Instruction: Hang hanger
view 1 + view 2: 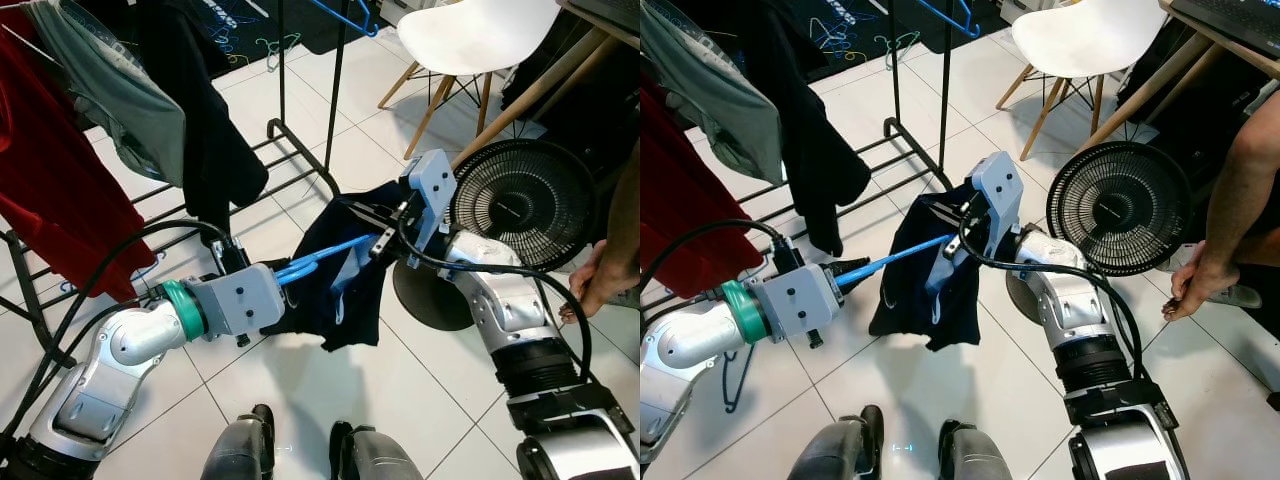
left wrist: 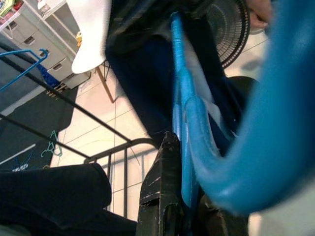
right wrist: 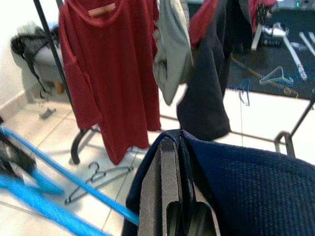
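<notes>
Standing to the robot's left, the rack [image 1: 300, 130] already carried a red shirt [image 1: 50, 210], a grey one and a dark one, while the navy shirt [image 1: 345, 270], with the blue hanger [image 1: 325, 255] only partly in it, hung in mid-air between the two arms, well short of the rail, so the hanging itself looked not yet done. Clenched on the hanger's hook end, the left gripper [image 1: 285, 272] held it out level, and the right gripper [image 1: 385, 228] was pinched tight on a fold of the navy shirt at the far end. A person's hand [image 1: 595, 285] hovered beside the fan [image 1: 520, 205].
</notes>
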Available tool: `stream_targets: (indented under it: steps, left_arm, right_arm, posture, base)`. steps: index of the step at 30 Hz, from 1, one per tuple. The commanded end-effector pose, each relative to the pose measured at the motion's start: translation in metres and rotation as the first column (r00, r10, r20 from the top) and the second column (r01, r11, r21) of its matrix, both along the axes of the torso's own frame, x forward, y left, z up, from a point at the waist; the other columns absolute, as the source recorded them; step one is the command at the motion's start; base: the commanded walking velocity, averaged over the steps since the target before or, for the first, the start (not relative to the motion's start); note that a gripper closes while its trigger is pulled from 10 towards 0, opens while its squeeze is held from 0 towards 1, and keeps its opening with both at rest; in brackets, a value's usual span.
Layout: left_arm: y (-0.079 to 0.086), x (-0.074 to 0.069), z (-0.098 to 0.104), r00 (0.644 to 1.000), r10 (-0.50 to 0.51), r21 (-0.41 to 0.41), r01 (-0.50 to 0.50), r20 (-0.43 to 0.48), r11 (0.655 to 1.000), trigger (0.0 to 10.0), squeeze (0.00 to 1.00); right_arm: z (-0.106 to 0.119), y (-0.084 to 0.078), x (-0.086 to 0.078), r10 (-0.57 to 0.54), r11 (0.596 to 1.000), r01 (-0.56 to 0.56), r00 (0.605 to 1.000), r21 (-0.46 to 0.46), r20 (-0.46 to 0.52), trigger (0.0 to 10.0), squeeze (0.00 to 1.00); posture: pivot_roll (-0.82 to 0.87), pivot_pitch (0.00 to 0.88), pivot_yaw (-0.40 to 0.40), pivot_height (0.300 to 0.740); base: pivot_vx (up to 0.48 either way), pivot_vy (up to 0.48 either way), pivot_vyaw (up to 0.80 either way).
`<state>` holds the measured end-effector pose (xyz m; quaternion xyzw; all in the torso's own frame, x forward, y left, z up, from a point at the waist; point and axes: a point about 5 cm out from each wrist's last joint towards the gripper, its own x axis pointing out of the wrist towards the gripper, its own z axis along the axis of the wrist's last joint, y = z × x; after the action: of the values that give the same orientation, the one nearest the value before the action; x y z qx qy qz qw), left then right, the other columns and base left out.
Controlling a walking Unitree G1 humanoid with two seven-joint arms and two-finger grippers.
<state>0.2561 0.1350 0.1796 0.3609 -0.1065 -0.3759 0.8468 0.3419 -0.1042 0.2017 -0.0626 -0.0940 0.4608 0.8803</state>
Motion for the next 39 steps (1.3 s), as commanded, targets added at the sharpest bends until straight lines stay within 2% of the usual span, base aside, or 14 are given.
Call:
stream_targets:
  steps: [1, 3, 7, 12, 14, 18, 23, 25, 27, 29, 32, 33, 37, 39]
  left_arm:
    - [-0.009, -0.005, -0.001, 0.999, -0.047, -0.004, 0.047, -0.011, 0.999, 10.0, 0.00]
    - [-0.010, -0.005, -0.001, 0.999, -0.048, -0.005, 0.048, -0.012, 0.999, 10.0, 0.00]
    - [-0.011, -0.004, -0.001, 0.999, -0.036, -0.015, 0.036, -0.004, 0.999, 10.0, 0.00]
    - [-0.012, -0.002, -0.001, 1.000, -0.027, -0.027, 0.027, 0.006, 0.999, 10.0, 0.00]
    - [-0.014, 0.000, 0.001, 1.000, -0.014, -0.044, 0.014, 0.018, 0.999, 10.0, 0.00]
    - [-0.016, 0.001, 0.002, 1.000, -0.003, -0.056, 0.004, 0.019, 0.998, 10.0, 0.00]
    - [-0.016, 0.002, 0.002, 1.000, -0.001, -0.058, 0.002, 0.019, 0.998, 10.0, 0.00]
    - [-0.015, 0.004, -0.004, 0.999, 0.045, -0.018, -0.045, -0.017, 0.999, 10.0, 0.00]
    - [-0.008, 0.007, -0.013, 0.990, 0.119, 0.020, -0.118, -0.070, 0.993, 10.0, 0.00]
    - [-0.004, 0.006, -0.016, 0.979, 0.151, 0.008, -0.151, -0.136, 0.988, 10.0, 0.00]
    - [-0.002, -0.001, -0.017, 0.963, 0.144, -0.035, -0.156, -0.228, 0.987, 10.0, 0.00]
    - [-0.002, -0.008, -0.016, 0.946, 0.119, -0.084, -0.151, -0.302, 0.985, 10.0, 0.00]
    - [-0.004, -0.018, -0.013, 0.922, 0.069, -0.148, -0.135, -0.382, 0.980, 10.0, 0.00]
    - [-0.004, -0.019, -0.013, 0.919, 0.063, -0.155, -0.132, -0.388, 0.979, 10.0, 0.00]
  right_arm:
    - [0.011, 0.010, -0.002, 0.047, 0.999, -0.047, 0.998, 0.020, 0.037, 10.0, 0.00]
    - [0.018, 0.020, -0.002, 0.076, 0.996, -0.078, 0.996, 0.040, 0.055, 10.0, 0.00]
    - [0.042, 0.063, -0.012, 0.212, 0.963, -0.226, 0.971, 0.144, 0.111, 10.0, 0.00]
    - [0.051, 0.080, -0.018, 0.275, 0.936, -0.295, 0.953, 0.190, 0.126, 10.0, 0.00]
    - [0.058, 0.097, -0.026, 0.347, 0.904, -0.369, 0.928, 0.216, 0.133, 10.0, 0.00]
    - [0.058, 0.116, -0.038, 0.414, 0.874, -0.435, 0.900, 0.218, 0.136, 10.0, 0.00]
    - [0.058, 0.119, -0.040, 0.426, 0.868, -0.446, 0.895, 0.219, 0.135, 10.0, 0.00]
    - [0.047, 0.129, -0.055, 0.475, 0.850, -0.491, 0.871, 0.192, 0.127, 10.0, 0.00]
    - [0.037, 0.125, -0.061, 0.469, 0.860, -0.481, 0.876, 0.169, 0.112, 10.0, 0.00]
    - [0.030, 0.109, -0.057, 0.416, 0.890, -0.426, 0.905, 0.162, 0.094, 10.0, 0.00]
    - [0.025, 0.090, -0.049, 0.342, 0.925, -0.351, 0.936, 0.146, 0.081, 10.0, 0.00]
    - [0.022, 0.074, -0.042, 0.283, 0.947, -0.290, 0.956, 0.138, 0.073, 10.0, 0.00]
    - [0.018, 0.053, -0.035, 0.199, 0.971, -0.206, 0.978, 0.121, 0.067, 10.0, 0.00]
    - [0.017, 0.051, -0.034, 0.187, 0.974, -0.194, 0.980, 0.115, 0.067, 10.0, 0.00]
  posture:
    - [0.04, 0.130, 0.024, 0.740]
    - [0.04, 0.130, 0.024, 0.740]
    - [0.05, 0.134, 0.026, 0.740]
    - [0.05, 0.135, 0.028, 0.740]
    - [0.05, 0.139, 0.030, 0.740]
    - [0.05, 0.140, 0.029, 0.740]
    - [0.05, 0.140, 0.029, 0.740]
    - [0.06, 0.143, 0.025, 0.740]
    - [0.06, 0.143, 0.025, 0.740]
    - [0.05, 0.146, 0.029, 0.740]
    - [0.05, 0.148, 0.032, 0.740]
    - [0.04, 0.150, 0.040, 0.740]
    - [0.04, 0.151, 0.046, 0.740]
    - [0.04, 0.151, 0.046, 0.740]
  base:
    - [0.000, 0.000, 0.00]
    - [0.000, 0.000, 0.00]
    - [0.000, 0.000, 0.00]
    - [0.000, 0.000, 0.00]
    - [0.000, 0.000, 0.00]
    - [0.000, 0.000, 0.00]
    - [0.000, 0.000, 0.00]
    - [0.000, 0.000, 0.00]
    - [0.000, 0.000, 0.00]
    - [0.000, 0.000, 0.00]
    - [0.000, 0.000, 0.00]
    - [0.000, 0.000, 0.00]
    - [0.000, 0.000, 0.00]
    - [0.000, 0.000, 0.00]
